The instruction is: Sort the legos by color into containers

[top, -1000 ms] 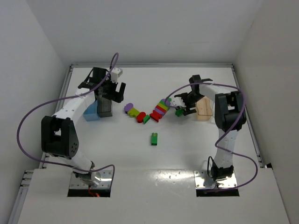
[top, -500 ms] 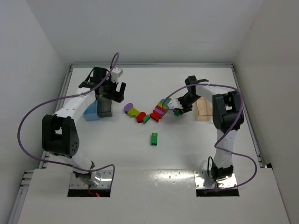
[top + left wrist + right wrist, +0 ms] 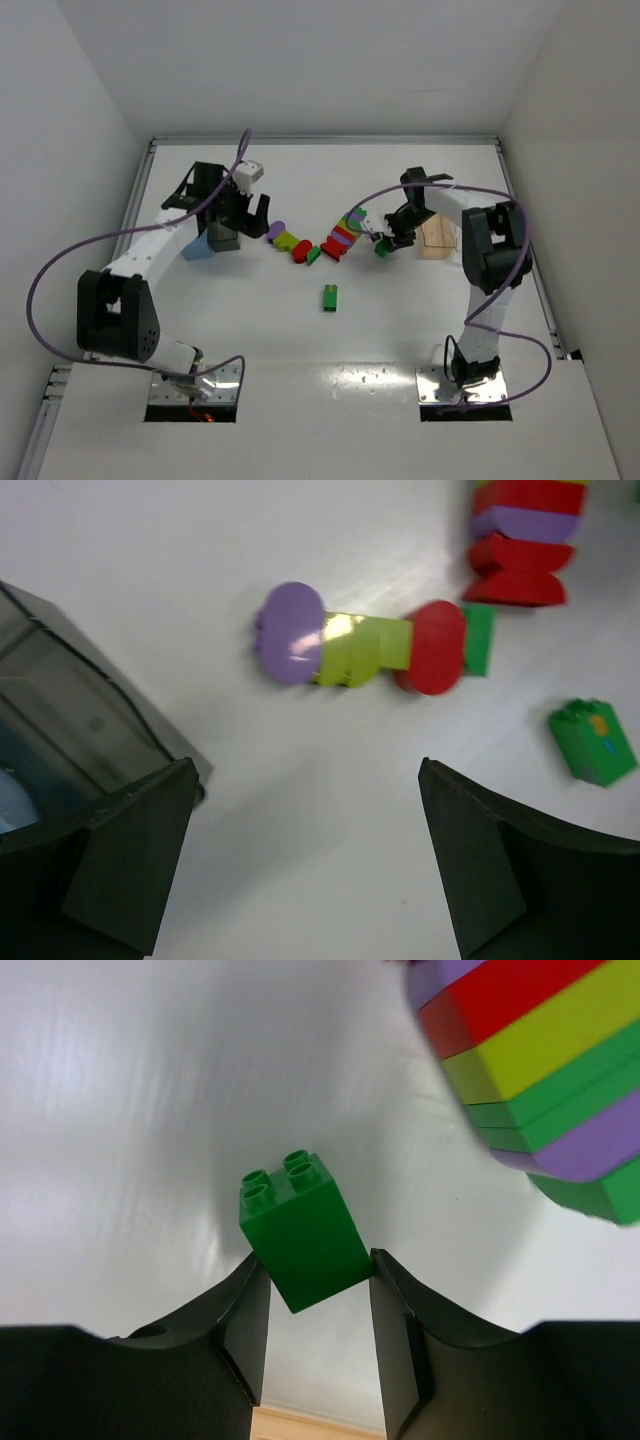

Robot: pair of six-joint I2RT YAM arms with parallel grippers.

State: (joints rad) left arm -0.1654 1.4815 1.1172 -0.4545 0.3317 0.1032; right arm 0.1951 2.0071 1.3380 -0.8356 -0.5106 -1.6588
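On the surface (image 3: pixel 400 330), your left pincer (image 3: pixel 305 860) hangs spread wide beside the dark grey bin (image 3: pixel 60 700), toward the left edge. Right of centre, just beside the rainbow cluster (image 3: pixel 540 1070), your right pincer (image 3: pixel 318 1270) pinches a small green brick (image 3: pixel 300 1220).

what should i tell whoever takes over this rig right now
Right tool: shut on a green brick, beside the rainbow stack.
Left tool: open, empty, hovering by the dark grey bin and light blue bin.
Peach bin sits at the right; I cannot make out a clear bin.
Unsorted: loose row of purple, lime, red and green pieces; lone green brick; the stack.
Done: no brick visibly in a bin. Left: all of the sorting.
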